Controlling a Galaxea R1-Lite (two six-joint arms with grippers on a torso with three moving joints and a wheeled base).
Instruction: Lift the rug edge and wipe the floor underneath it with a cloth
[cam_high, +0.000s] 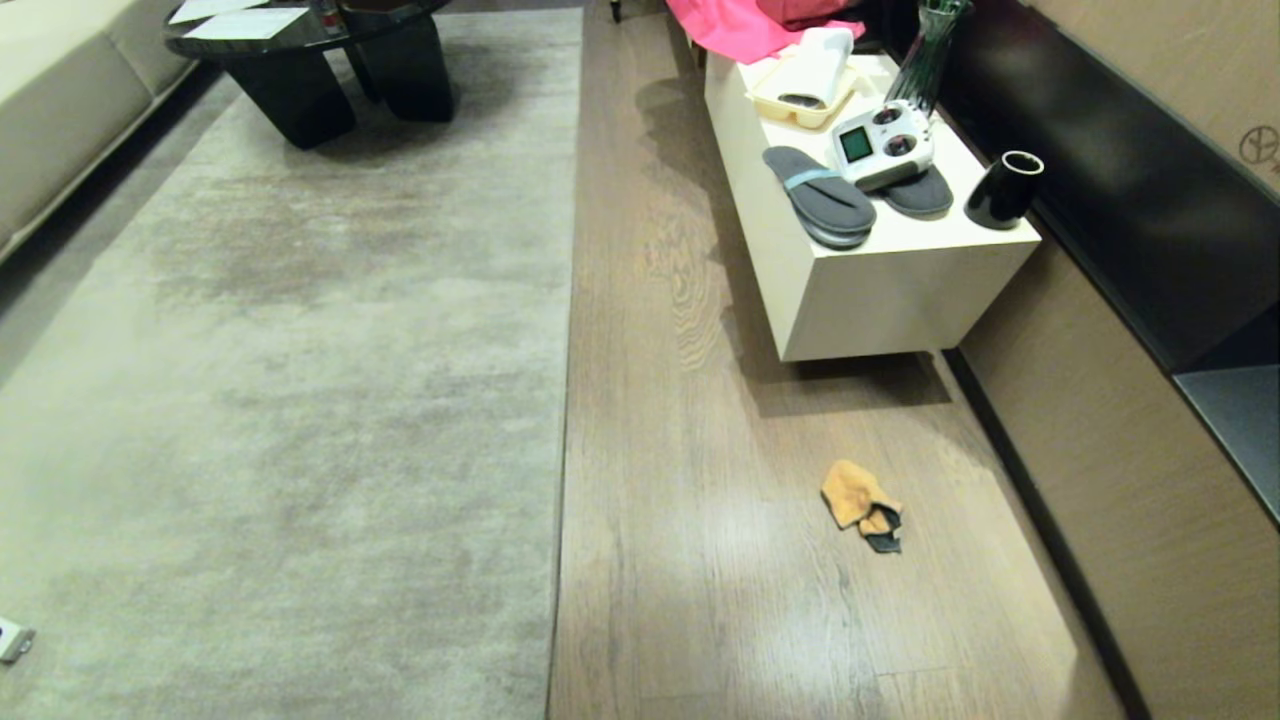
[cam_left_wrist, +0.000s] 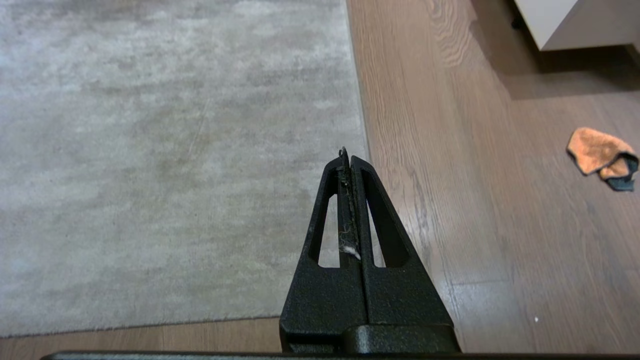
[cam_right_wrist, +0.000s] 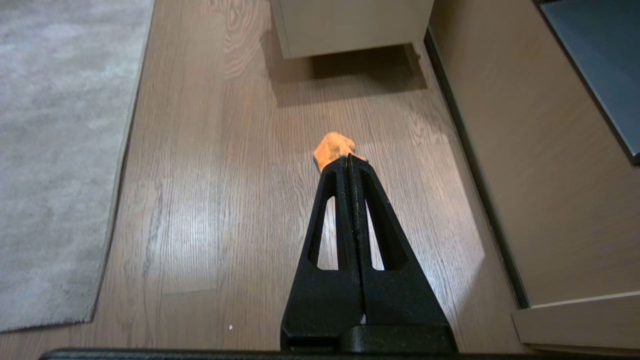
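Nothing of the task is begun: the rug edge (cam_high: 566, 400) lies flat on the floor (cam_high: 700, 560), and the cloth (cam_high: 860, 505) sits crumpled on the bare planks, well apart from the rug, on the side toward the wall.

Both hands are clenched and hold nothing. The left hand (cam_left_wrist: 346, 156) hangs above the rug's border, with the rug corner (cam_left_wrist: 270, 316) close below and behind its tips and the cloth (cam_left_wrist: 600, 157) well off toward the other arm's side. The right hand (cam_right_wrist: 349, 159) points straight at the cloth (cam_right_wrist: 334, 146), which lies just beyond its tips, lower down on the floor.

The step in hand looks like fetching the cloth, and the right hand is the better placed for it. It should release its fingers wide before it goes down, come onto the orange bunched part and not the thin teal trim, and press lightly to the planks so that several folds are caught at once. The left hand is well placed for the border afterwards; the binding is thin and lies flush, so a low, shallow approach from the floor side should serve best.

The pale counter (cam_high: 880, 270) with slippers (cam_high: 818, 196) stands further ahead of both hands, out of the way.
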